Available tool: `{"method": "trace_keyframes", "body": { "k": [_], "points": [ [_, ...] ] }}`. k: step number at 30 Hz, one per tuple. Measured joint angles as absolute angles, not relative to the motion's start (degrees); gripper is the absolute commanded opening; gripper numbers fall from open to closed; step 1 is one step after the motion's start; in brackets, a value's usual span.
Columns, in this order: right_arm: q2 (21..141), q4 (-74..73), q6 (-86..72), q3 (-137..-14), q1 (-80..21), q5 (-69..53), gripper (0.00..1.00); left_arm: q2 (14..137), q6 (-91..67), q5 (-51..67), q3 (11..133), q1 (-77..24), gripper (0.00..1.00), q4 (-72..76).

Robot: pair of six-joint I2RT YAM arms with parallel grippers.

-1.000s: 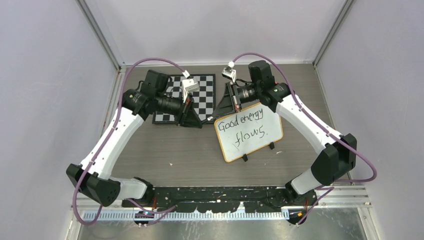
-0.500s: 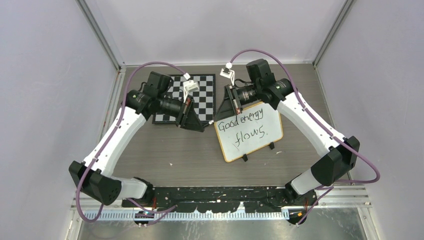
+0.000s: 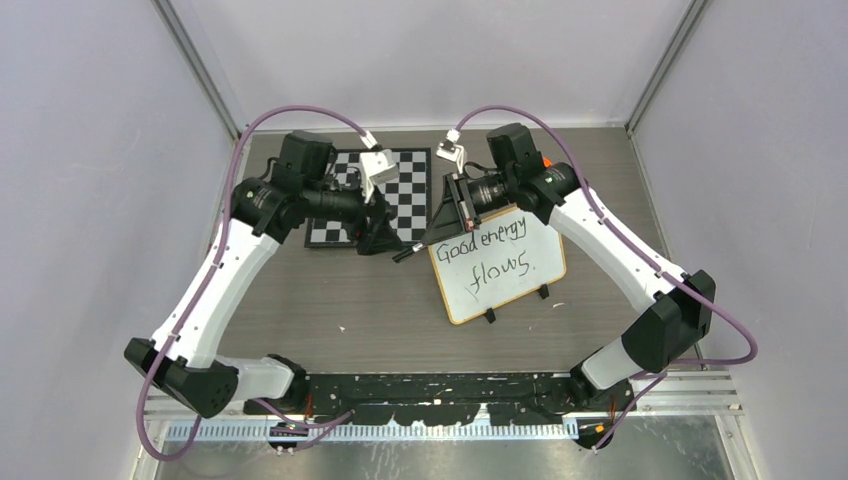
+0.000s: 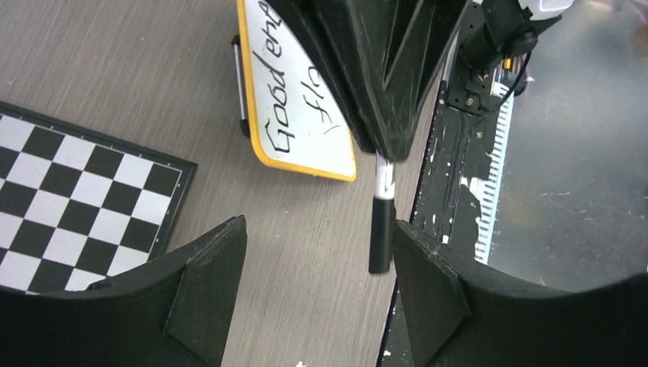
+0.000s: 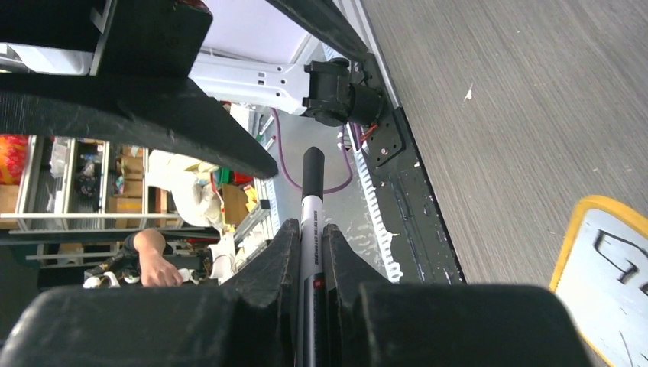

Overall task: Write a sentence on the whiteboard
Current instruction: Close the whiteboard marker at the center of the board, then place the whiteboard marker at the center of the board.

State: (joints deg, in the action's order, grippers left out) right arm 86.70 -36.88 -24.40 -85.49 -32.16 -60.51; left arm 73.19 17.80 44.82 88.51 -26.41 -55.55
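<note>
The whiteboard [image 3: 500,262] stands right of centre on small black feet, yellow-rimmed, with "Good energy flows" handwritten on it. My right gripper [image 3: 428,238] hovers off the board's upper left corner, shut on a marker [image 3: 408,252] that sticks out leftward, black end first. In the right wrist view the marker [image 5: 312,222] is pinched between the shut fingers of the right gripper [image 5: 309,229]. My left gripper [image 4: 317,267] faces it with jaws wide open. The marker's black end [image 4: 380,237] lies just beside its right finger, nothing gripped. The board's corner [image 4: 306,107] shows beyond.
A black-and-white chessboard [image 3: 395,190] lies flat at the back, under and behind the left gripper, and shows again as the chessboard [image 4: 69,206] at the left. The black base rail [image 3: 440,385] runs along the near edge. Grey walls close in both sides.
The left gripper's jaws have opened off the marker's black end, and the left arm has moved a little toward the back. The right gripper still holds the marker.
</note>
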Motion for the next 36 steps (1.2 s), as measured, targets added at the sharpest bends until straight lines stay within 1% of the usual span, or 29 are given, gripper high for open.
{"method": "trace_keyframes", "body": {
  "k": [3,6,11,12,13,15,16,17,18,20,21,22,23,24,30,33,36],
  "points": [
    [86.67,-36.27,-24.75,-85.49,-33.63,-60.18,0.00,74.50,18.46,43.75,89.23,-28.80,0.69,-56.07],
    [86.70,-36.23,-24.75,-85.49,-34.44,-58.94,0.00,75.99,18.52,43.29,89.25,-30.85,0.63,-56.64],
    [86.70,-35.73,-25.21,-85.49,-34.39,-58.33,0.00,76.49,18.68,43.44,88.55,-32.14,0.37,-56.82],
    [86.72,-35.66,-25.21,-85.49,-34.37,-57.98,0.00,76.49,18.63,43.72,88.29,-32.25,0.31,-56.75],
    [86.72,-35.62,-25.19,-85.49,-34.37,-57.63,0.00,76.49,18.59,43.99,88.01,-32.32,0.22,-56.69],
    [86.74,-35.57,-25.17,-85.49,-34.37,-56.90,0.01,76.42,18.48,44.77,87.53,-32.42,0.07,-56.71],
    [86.78,-35.55,-25.21,-85.49,-34.33,-56.49,0.04,76.36,18.50,45.15,87.33,-32.53,0.02,-56.69],
    [86.87,-35.59,-25.23,-85.49,-34.28,-56.53,0.10,76.25,18.72,45.10,87.20,-32.56,0.00,-56.60],
    [86.91,-35.59,-25.23,-85.49,-34.26,-56.49,0.17,76.16,18.79,45.12,87.13,-32.56,0.00,-56.60],
    [87.00,-35.57,-25.36,-85.49,-33.82,-56.55,0.38,76.05,18.83,45.17,87.02,-32.27,0.00,-56.60],
    [87.05,-35.55,-25.67,-85.49,-33.58,-56.66,0.47,76.05,18.83,45.28,86.96,-32.05,0.00,-56.51],
    [87.05,-35.57,-25.96,-85.52,-33.28,-57.28,0.54,76.05,18.98,45.01,86.83,-31.62,0.00,-56.60],
    [87.05,-35.62,-26.24,-85.54,-32.67,-58.00,0.65,76.05,19.16,44.88,86.46,-30.70,0.00,-56.97],
    [87.00,-35.53,-26.48,-85.65,-31.77,-58.54,0.72,76.05,19.51,44.75,86.06,-29.74,0.00,-57.17],
    [86.96,-36.16,-26.37,-85.76,-22.81,-59.48,0.76,76.05,25.61,43.07,80.23,-20.49,0.00,-59.99],
    [86.72,-39.48,-23.77,-86.06,-17.08,-59.22,0.76,76.05,30.83,41.41,75.31,-15.22,0.00,-61.14],
    [86.13,-45.32,-18.55,-86.37,-11.11,-57.34,0.76,76.51,35.68,37.89,68.86,-12.10,0.00,-61.23]
  ]
}}
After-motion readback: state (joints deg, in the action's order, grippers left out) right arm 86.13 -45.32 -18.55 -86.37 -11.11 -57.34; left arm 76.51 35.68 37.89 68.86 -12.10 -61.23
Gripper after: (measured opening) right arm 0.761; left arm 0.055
